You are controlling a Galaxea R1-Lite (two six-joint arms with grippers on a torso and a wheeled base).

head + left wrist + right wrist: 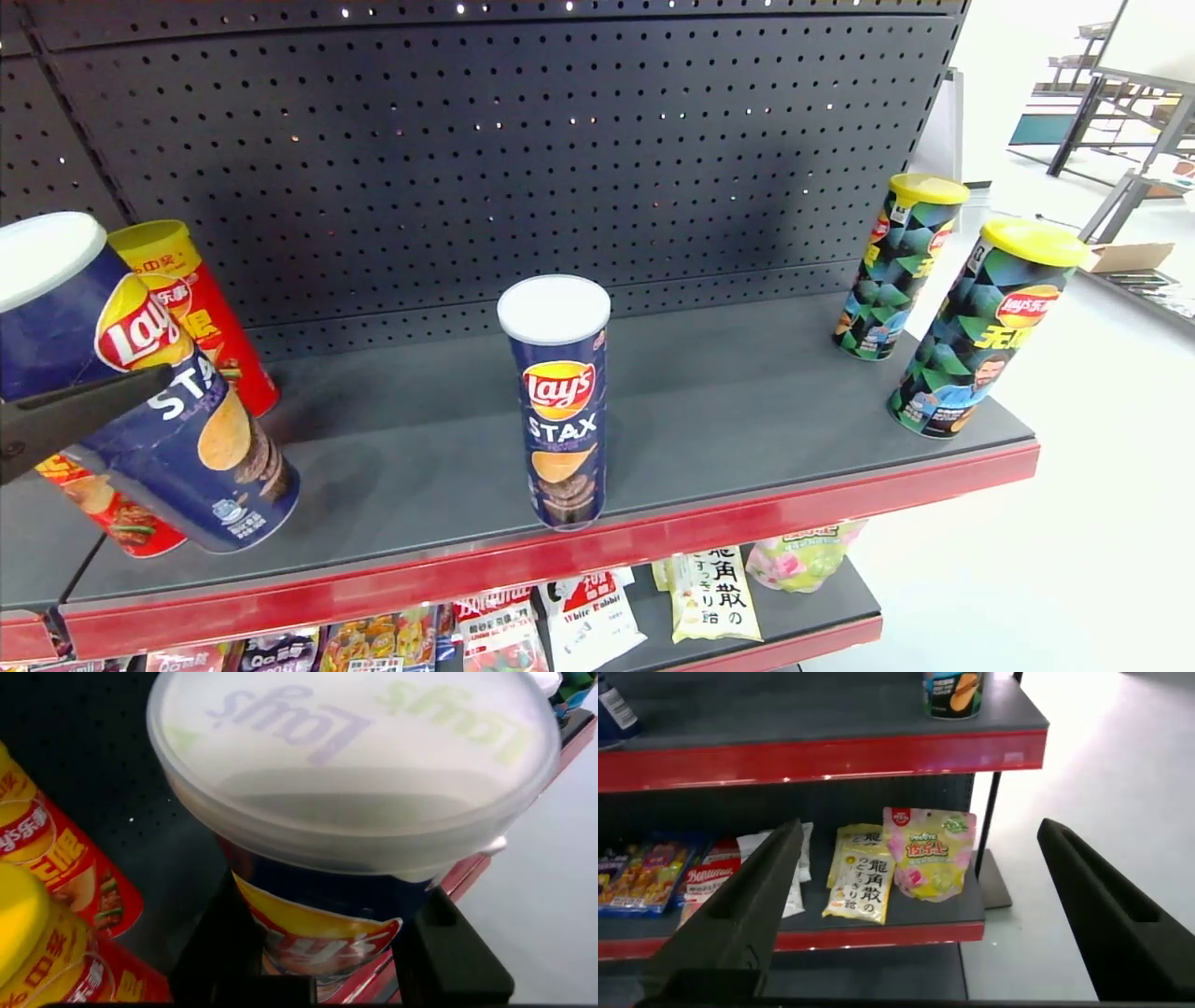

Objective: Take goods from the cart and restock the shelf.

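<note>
Head view is giving us the held blue can (pixel 149 401), which is leaning tilted with its white lid uppermost, well to the left of the standing blue can (pixel 558 401) on the shelf board (pixel 747 411). Our left gripper (pixel 327 966) is clamping the held can's body, one dark finger on each side (whether its base is touching the board, we cannot tell). Also left of the standing blue can, a rear red can (pixel 201 308) is sitting just behind the held one, and a front red can (pixel 112 513) is peeking out partly hidden beneath it. Well to the right of the standing blue can, a far patterned can (pixel 896 271) and a near patterned can (pixel 980 336) are standing upright, both yellow-lidded. Our right gripper (pixel 924 905) is hanging lower than the standing blue can with its fingers spread wide and nothing between them, facing the lower shelf (pixel 878 938), where a yellow snack bag (pixel 864 873) and a pink snack bag (pixel 929 854) are lying.
</note>
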